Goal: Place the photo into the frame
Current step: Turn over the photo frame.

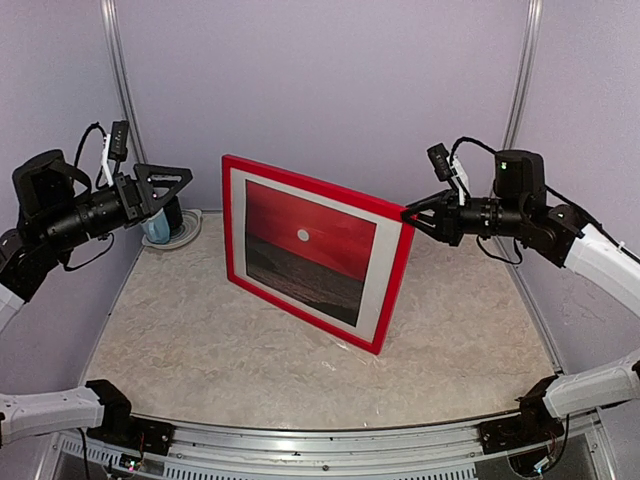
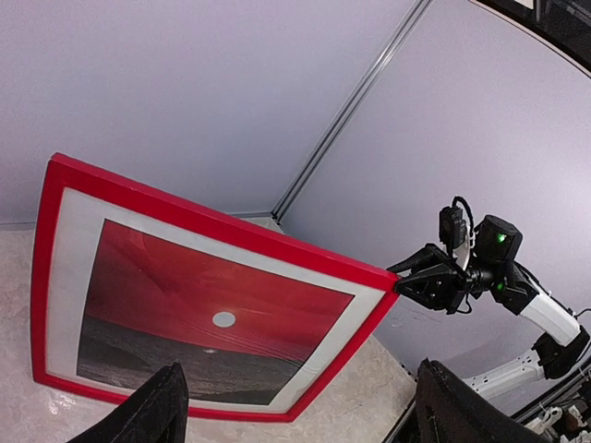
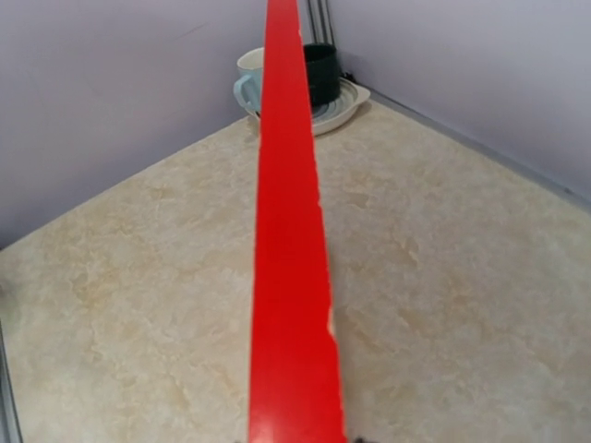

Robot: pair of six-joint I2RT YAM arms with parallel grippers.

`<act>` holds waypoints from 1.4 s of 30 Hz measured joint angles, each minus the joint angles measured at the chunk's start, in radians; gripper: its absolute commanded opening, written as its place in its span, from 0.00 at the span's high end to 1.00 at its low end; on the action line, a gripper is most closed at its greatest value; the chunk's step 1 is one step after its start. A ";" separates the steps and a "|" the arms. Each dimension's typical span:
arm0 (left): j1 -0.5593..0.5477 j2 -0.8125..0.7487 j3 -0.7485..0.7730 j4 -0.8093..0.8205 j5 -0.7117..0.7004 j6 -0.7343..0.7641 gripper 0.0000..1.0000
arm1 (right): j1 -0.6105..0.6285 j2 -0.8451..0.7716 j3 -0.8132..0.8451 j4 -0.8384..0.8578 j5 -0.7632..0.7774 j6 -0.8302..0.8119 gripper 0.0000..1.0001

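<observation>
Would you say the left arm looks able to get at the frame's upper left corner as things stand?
Probably yes: the left pincer is open and hangs near that corner of the frame, with nothing between them. The right pincer grips the opposite upper corner.

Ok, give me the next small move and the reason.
Probably bring the open left tool to the upper left corner of the frame to steady it. The frame stands on edge on the table, held only by the right tool at its upper right corner, with the photo inside.

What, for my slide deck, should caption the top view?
Right fingers pinch the frame at its top corner, photo inside; left fingers open.
</observation>
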 measured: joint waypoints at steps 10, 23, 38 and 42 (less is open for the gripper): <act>0.000 -0.042 -0.063 0.005 -0.008 -0.005 0.18 | -0.087 0.065 0.006 0.047 -0.116 0.100 1.00; 0.000 -0.058 -0.136 0.008 -0.106 -0.026 0.15 | -0.137 0.261 0.034 0.187 -0.363 0.177 1.00; 0.247 0.044 -0.377 0.051 -0.199 -0.159 0.12 | -0.228 0.507 0.187 0.050 -0.496 0.146 1.00; 0.305 0.101 -0.470 0.134 -0.164 -0.197 0.10 | -0.251 0.568 0.228 0.020 -0.536 0.135 1.00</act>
